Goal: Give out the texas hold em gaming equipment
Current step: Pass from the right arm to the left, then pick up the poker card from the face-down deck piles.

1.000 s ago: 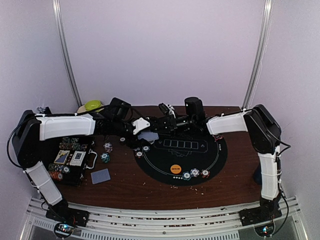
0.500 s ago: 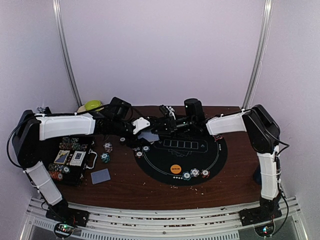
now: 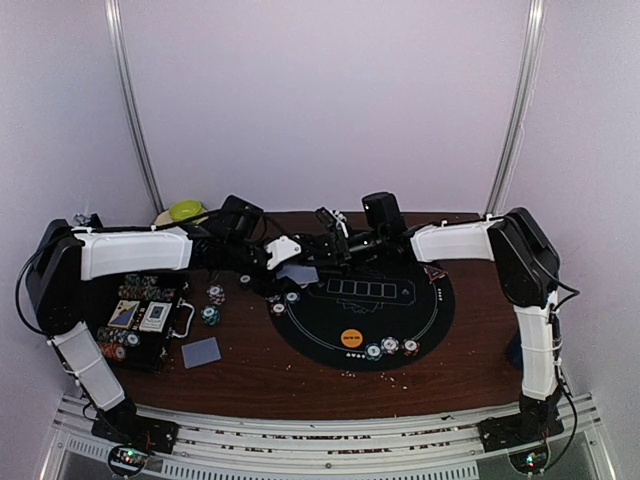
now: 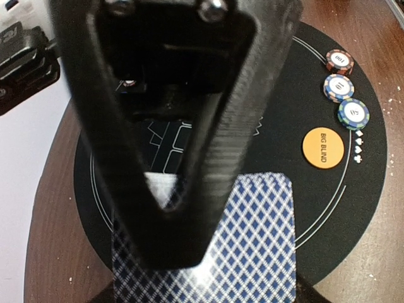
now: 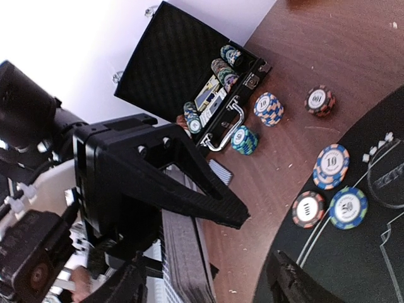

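My left gripper (image 3: 287, 264) is shut on a deck of blue-backed playing cards (image 4: 259, 252), held above the left edge of the black felt mat (image 3: 420, 310). In the right wrist view the deck (image 5: 183, 252) shows edge-on between the left fingers. My right gripper (image 5: 208, 287) is open right beside it, with nothing between its jaws. On the mat lie an orange BIG BLIND button (image 4: 322, 146) and three chips (image 4: 338, 86). Further chips (image 5: 332, 165) sit at the mat's left edge, and small chip stacks (image 5: 268, 108) stand on the wood.
An open black chip case (image 3: 140, 320) with chips and cards sits at the left. A single face-down card (image 3: 201, 352) lies in front of it. A green object (image 3: 185, 210) is at the back left, and a dark mug (image 3: 515, 350) stands at the right edge.
The right arm's wrist has shifted a little to the left and back, next to the deck. The left arm has stayed in place with the deck.
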Tool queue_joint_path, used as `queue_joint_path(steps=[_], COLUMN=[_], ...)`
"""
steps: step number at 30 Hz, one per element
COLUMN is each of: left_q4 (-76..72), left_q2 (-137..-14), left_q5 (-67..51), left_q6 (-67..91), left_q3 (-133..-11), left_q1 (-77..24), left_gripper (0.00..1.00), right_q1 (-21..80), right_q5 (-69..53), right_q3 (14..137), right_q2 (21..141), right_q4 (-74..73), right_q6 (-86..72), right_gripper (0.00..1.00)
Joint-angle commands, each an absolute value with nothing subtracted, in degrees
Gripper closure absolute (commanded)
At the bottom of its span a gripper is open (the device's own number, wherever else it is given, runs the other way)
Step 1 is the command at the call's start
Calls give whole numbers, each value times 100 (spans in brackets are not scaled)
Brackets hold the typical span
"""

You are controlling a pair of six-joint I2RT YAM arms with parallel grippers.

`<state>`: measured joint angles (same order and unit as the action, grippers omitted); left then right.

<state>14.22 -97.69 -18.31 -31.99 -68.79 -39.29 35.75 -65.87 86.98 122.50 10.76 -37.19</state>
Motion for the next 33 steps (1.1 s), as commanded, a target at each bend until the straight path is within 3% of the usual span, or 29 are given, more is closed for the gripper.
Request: queue_joint_path(steps=[1,16,25,33], left_q4=[1157,1099,939,831], left_q2=[-9782,-9635,-9580,-9596], left_q5=[-2021,-2302,-2364,-2324], left_q6=[-3169,-3037,-2984,-2889], left_q3=[-6992,-6791,-6667,-6662], left_q1=[-3769,-3752,-3750,-3755], left_gripper=[91,91,95,95], right_q1=[3568,3933,3691,3538], right_q5=[-6071,-6021,-5844,-5901], right_q3=[9144,9774,9586,9473], right_q2=[12278,12900,12713,12661], right_q4=[-292,-1110,-1046,-926], right_q6=[-2411,-1905,-1841,-1920], right_gripper=[28,29,49,59])
